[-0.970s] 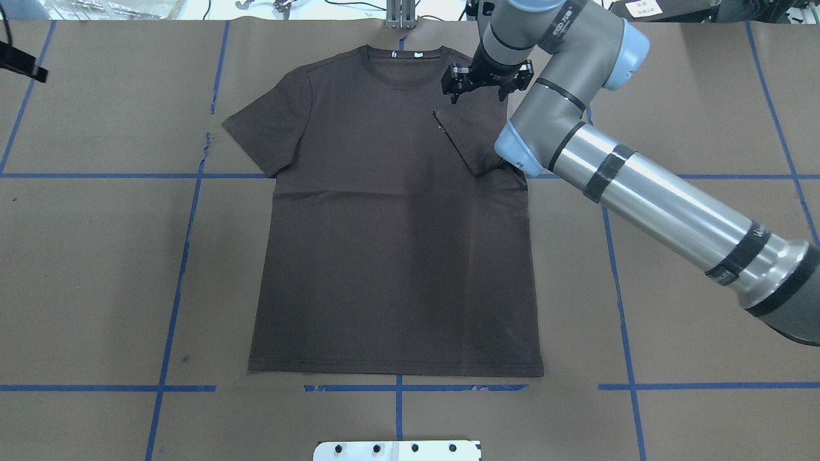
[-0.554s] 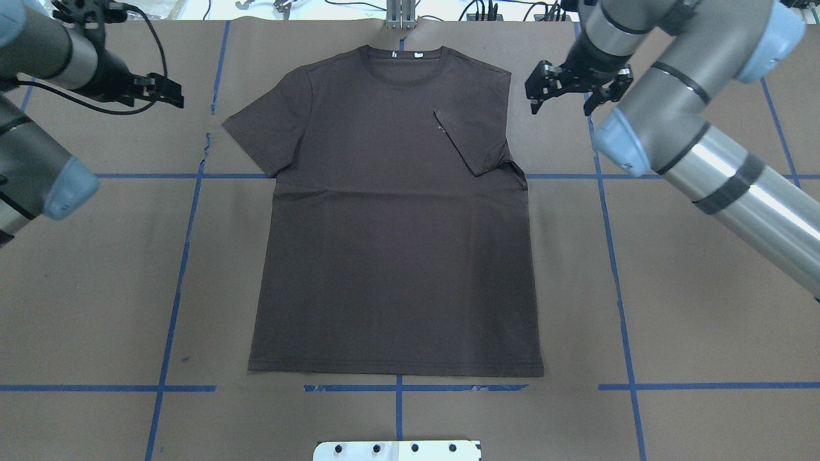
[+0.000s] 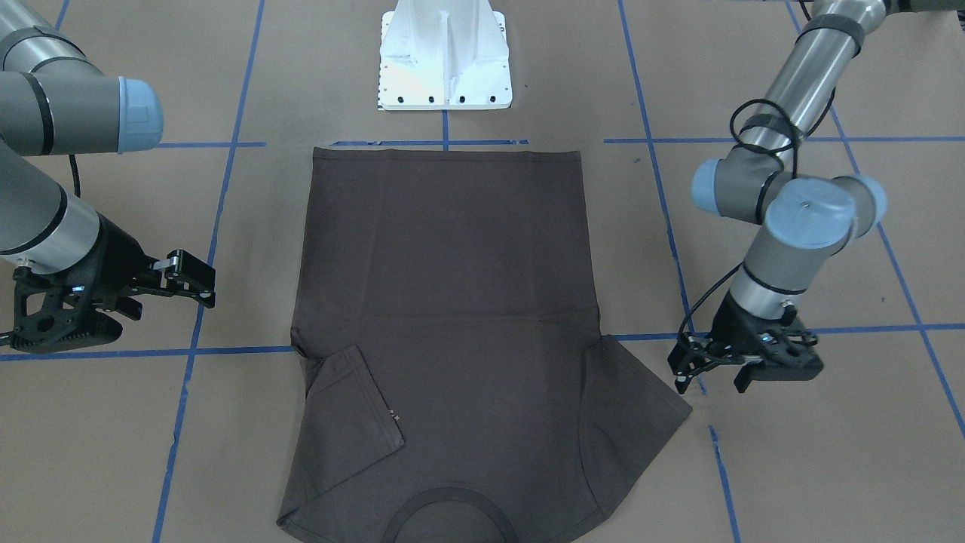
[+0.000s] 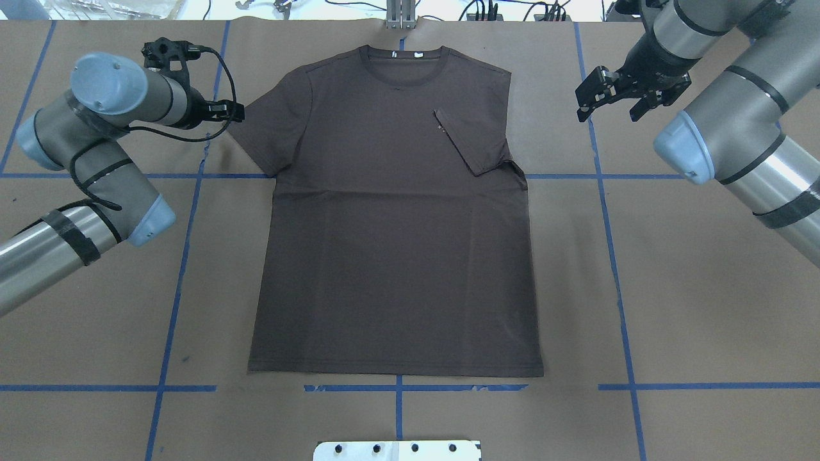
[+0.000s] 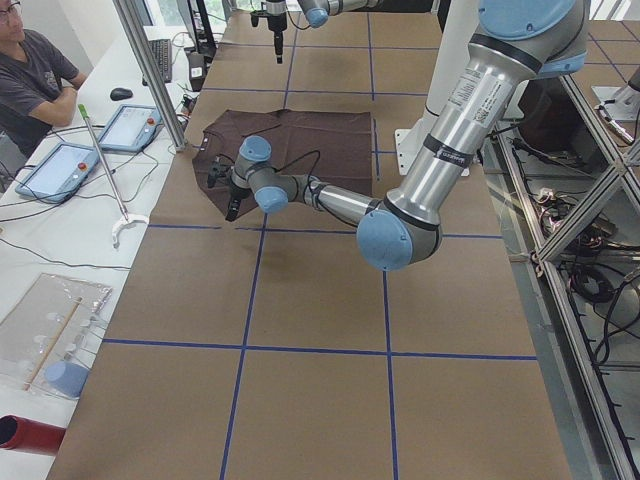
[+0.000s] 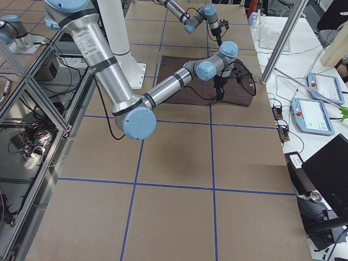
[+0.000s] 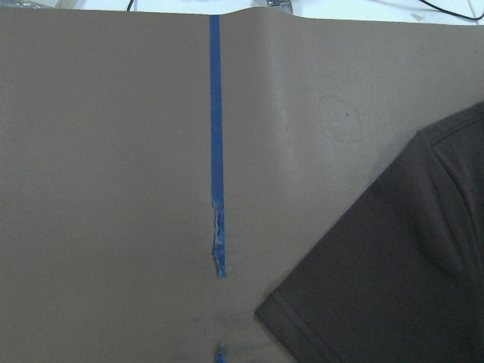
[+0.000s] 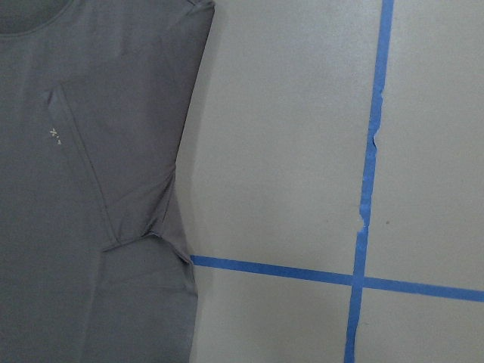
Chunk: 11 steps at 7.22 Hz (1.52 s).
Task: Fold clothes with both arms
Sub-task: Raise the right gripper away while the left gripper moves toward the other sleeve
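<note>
**Item:** T-shirt (image 4: pixel 394 211), one, flat and face up on the table (image 4: pixel 672 288), neck at the far edge, hem near the robot.

**Condition:** The right sleeve (image 4: pixel 471 144) is folded in over the chest. The left sleeve (image 4: pixel 266 128) is spread flat on the table. No shift in the cloth is noted over the last second.

**Recent change:**
- A second ago the right gripper (image 4: pixel 608 105) was over the right shoulder, beside the folded sleeve. It has since been drawn off to the right and now hangs over bare table, well apart from the cloth.
- The left gripper (image 4: pixel 234 114) was only partly in frame, then far left, and has been brought in just beside the left sleeve's outer edge.

**Jaws:** Both are spread and nothing is held.

**Meaning for the task:** The right sleeve fold is judged done. The left sleeve is judged the step in hand, and no grasp has yet been made.

**Notes by view:**
- Overhead: the left gripper is shown side-on, so its spread is hard to read. The white tags (image 4: pixel 418 55) are seen here and are cropped out of the front-facing view.
- Front-facing: the gap between the left gripper's (image 3: pixel 710 381) fingers is plain, and the right gripper (image 3: pixel 197 283) is shown clear of the cloth.
- Left wrist: the sleeve's hem corner is at lower right and torn tape (image 7: pixel 217 151) is beside it. No fingers are in frame.
- Right wrist: the folded sleeve and the pale print (image 8: pixel 53 134) are seen close. No fingers are in frame.
- Exterior left: a seated person (image 5: pixel 30 70) is seen only here.
</note>
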Each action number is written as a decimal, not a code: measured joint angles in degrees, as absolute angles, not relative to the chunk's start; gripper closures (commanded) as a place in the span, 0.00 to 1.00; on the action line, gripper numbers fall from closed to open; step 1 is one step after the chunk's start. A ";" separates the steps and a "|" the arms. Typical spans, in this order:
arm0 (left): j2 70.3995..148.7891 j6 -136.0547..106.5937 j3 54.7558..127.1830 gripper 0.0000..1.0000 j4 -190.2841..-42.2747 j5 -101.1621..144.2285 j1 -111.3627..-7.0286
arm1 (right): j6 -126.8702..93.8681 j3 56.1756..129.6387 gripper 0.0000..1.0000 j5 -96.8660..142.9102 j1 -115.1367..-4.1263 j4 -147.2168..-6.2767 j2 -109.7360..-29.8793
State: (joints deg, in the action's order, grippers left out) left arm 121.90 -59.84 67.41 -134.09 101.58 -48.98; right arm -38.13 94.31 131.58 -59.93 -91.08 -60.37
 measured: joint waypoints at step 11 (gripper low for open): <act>124.43 -61.00 62.76 0.95 -134.26 99.40 -47.92 | -38.69 93.75 0.00 130.85 -58.89 -90.96 -60.03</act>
